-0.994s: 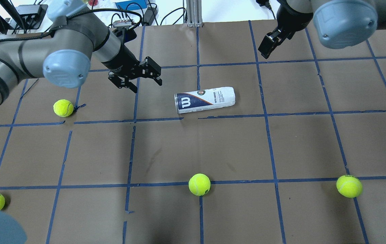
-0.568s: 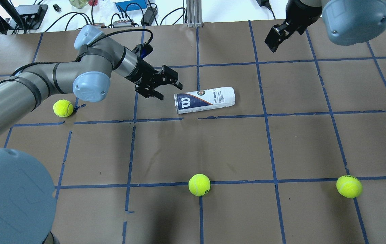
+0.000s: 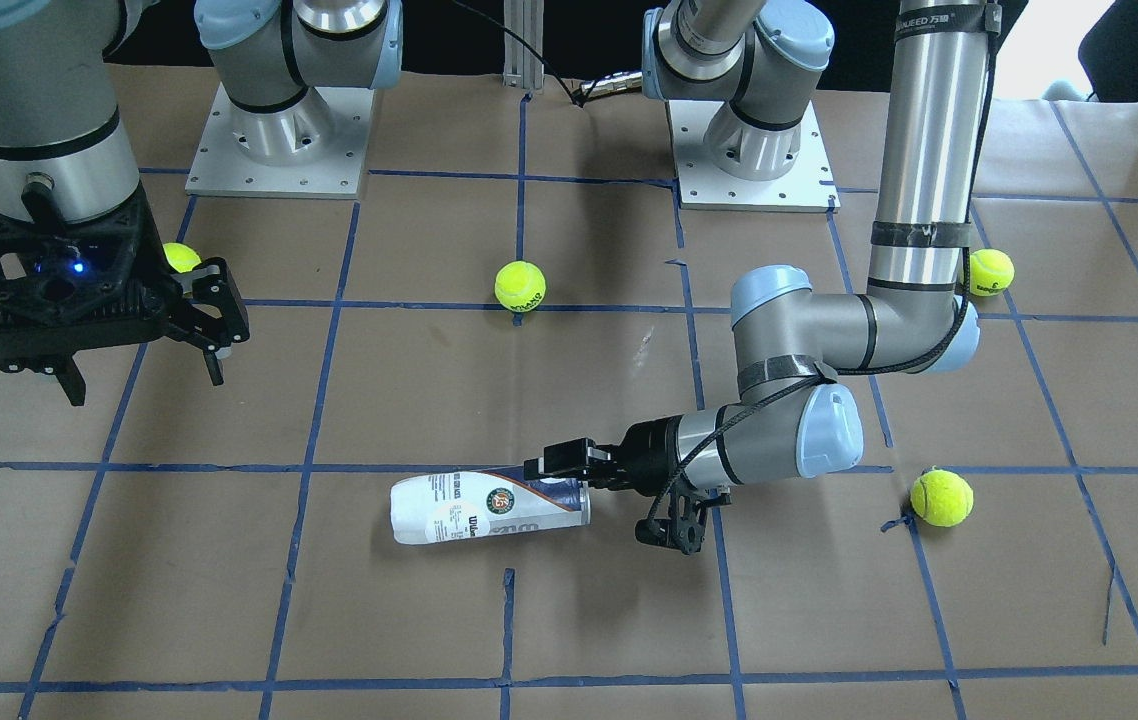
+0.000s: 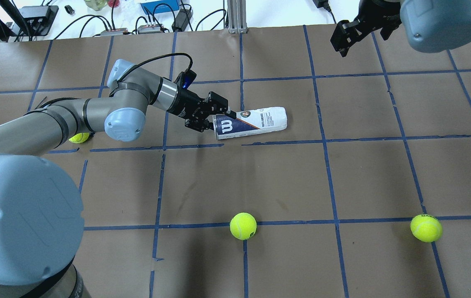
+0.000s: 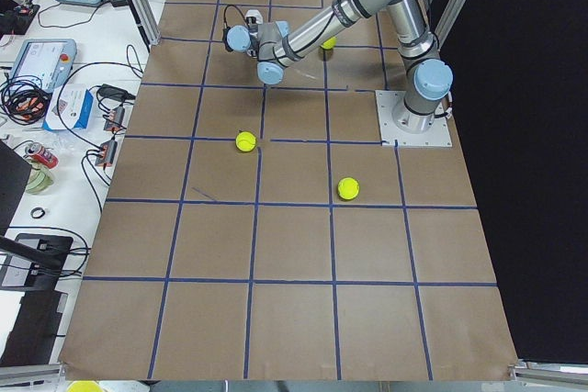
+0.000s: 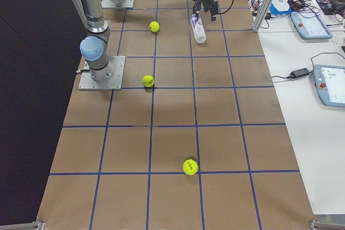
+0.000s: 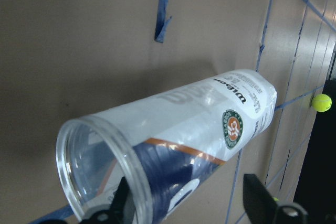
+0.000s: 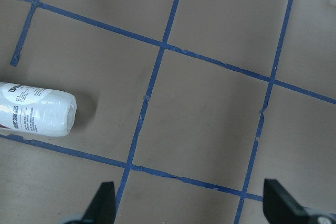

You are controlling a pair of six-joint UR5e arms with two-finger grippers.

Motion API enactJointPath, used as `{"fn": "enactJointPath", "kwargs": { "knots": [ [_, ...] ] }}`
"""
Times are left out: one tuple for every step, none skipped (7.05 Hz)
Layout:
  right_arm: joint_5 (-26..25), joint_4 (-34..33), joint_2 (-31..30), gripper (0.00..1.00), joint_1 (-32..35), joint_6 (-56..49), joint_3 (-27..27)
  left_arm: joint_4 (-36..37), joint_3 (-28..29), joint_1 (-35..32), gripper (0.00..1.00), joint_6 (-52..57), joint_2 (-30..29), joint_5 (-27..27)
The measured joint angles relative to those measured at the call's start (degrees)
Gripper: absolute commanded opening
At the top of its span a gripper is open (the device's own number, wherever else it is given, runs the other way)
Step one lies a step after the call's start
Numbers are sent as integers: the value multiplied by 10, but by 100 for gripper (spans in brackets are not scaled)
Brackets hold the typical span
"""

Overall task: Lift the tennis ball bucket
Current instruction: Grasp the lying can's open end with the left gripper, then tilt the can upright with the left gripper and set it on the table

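Bench (image 4: 343, 174): brown paper with a blue tape grid; devices and cables lie on a white table beside it.
Left arm (image 4: 74, 114): it reaches far out from its base and low over the bench. The wrist is bent so the tool slants down and points along the bucket toward its open end.
Right arm (image 3: 29, 120): you find it raised at the robot's right, wrist pointing down, well apart from the bucket.
Tennis ball bucket (image 4: 252, 121): it lies on its side on the bench, a little toward your side of the middle. It is clear plastic with a white and dark-blue label, an orange stripe and a round emblem. The open mouth faces the left arm.
Left end effector (image 4: 217, 119): the fingers are apart and hold nothing. They sit at the bucket's mouth. In the wrist view one finger overlaps the clear rim and the other stands outside the wall. You cannot tell from these views whether either touches it.
Right end effector (image 3: 144, 380): fingers spread wide, empty, above bare bench.
Tennis balls (image 3: 519, 285): at least five yellow-green ones, scattered, all well apart from the bucket.
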Motion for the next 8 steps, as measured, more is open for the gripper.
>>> {"fn": "enactJointPath", "kwargs": {
  "knots": [
    [-1,-2,-1,100,0,1,0,4,1,-1,0,-27,7,-3],
    [-1,-8,-2,100,0,3,1,7,3,-2,0,-63,22,-2],
    [-2,-17,-1,100,-1,4,3,10,6,-5,0,-105,48,1],
    [-2,-23,-1,100,-2,4,3,12,8,-6,0,-142,82,4],
    [-2,-26,-2,100,-2,3,1,13,18,-7,0,-171,115,20],
    [-1,-28,-2,100,-2,3,0,12,43,-11,0,-189,135,72],
    [0,-28,-2,100,-2,2,0,4,83,-24,0,-195,143,159],
    [0,-28,-2,100,-2,3,-1,-9,123,-47,0,-190,139,253]
  ]
}}
